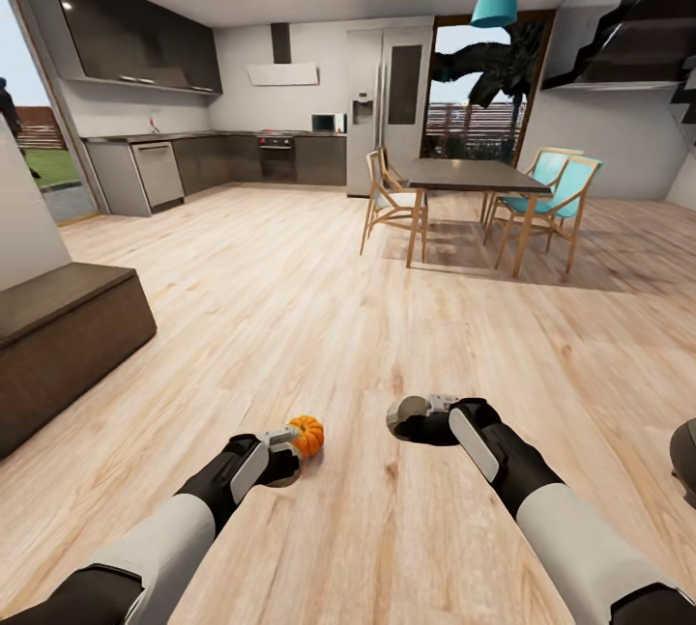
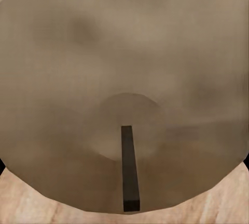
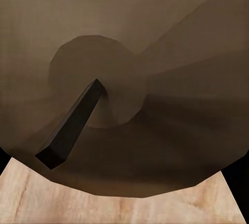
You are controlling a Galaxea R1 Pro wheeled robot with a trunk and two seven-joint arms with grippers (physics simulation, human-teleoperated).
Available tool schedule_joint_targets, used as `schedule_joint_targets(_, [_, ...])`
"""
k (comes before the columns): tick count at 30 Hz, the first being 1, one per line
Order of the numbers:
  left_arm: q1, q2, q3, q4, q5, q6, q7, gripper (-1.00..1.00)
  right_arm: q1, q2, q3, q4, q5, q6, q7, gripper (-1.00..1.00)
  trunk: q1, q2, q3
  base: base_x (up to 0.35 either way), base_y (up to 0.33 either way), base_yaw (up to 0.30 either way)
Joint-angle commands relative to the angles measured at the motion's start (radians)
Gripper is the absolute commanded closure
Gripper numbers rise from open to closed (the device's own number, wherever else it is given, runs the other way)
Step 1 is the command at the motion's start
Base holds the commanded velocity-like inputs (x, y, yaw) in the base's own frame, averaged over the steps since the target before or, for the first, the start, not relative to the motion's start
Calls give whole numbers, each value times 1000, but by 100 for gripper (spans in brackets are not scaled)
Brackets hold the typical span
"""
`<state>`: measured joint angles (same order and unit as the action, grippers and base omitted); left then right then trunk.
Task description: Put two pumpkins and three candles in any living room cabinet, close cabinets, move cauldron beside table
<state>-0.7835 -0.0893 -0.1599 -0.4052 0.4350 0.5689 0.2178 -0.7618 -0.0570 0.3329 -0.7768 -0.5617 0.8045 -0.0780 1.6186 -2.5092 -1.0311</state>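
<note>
Head view: left gripper (image 1: 290, 441) closed on pumpkin (image 1: 307, 434); right gripper (image 1: 418, 417) closed on candle (image 1: 404, 415), wick (image 3: 70, 128) toward camera. Both above floor (image 1: 290, 316), far from dining table (image 1: 469, 176). No legible writing.

A pumpkin (image 1: 307, 434) is sitting at the left gripper (image 1: 286, 443), over the floor (image 1: 290, 316). The cabinet (image 1: 58, 345) is standing to the left, and a dining table (image 1: 469, 177) is standing far ahead to the right.
</note>
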Motion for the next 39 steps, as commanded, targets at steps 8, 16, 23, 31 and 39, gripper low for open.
schedule_joint_targets(8, [0, 0, -7, -1, 10, 3, 8, 100, -1, -1, 6, 36, -9, 2, -8, 100, -4, 2, 18, 0, 0, 131])
schedule_joint_targets(16, [0, 0, -7, -1, 9, 3, 8, 100, -1, -1, 9, 44, -8, 2, -8, 100, -7, 3, 38, 0, 0, 131])
schedule_joint_targets(23, [0, 0, -7, -1, 10, 3, 8, 100, -1, -1, 10, 47, -8, 2, -9, 100, -11, 5, 54, 0, 0, 129])
schedule_joint_targets(31, [0, 0, -7, -1, 9, 3, 8, 100, -1, -1, 11, 47, -7, 4, -9, 100, -14, 7, 73, 0, 0, 125])
schedule_joint_targets(39, [0, 0, -7, -1, 10, 3, 8, 100, -2, -1, 11, 54, -7, 4, -9, 100, -18, 9, 91, 0, 0, 117])
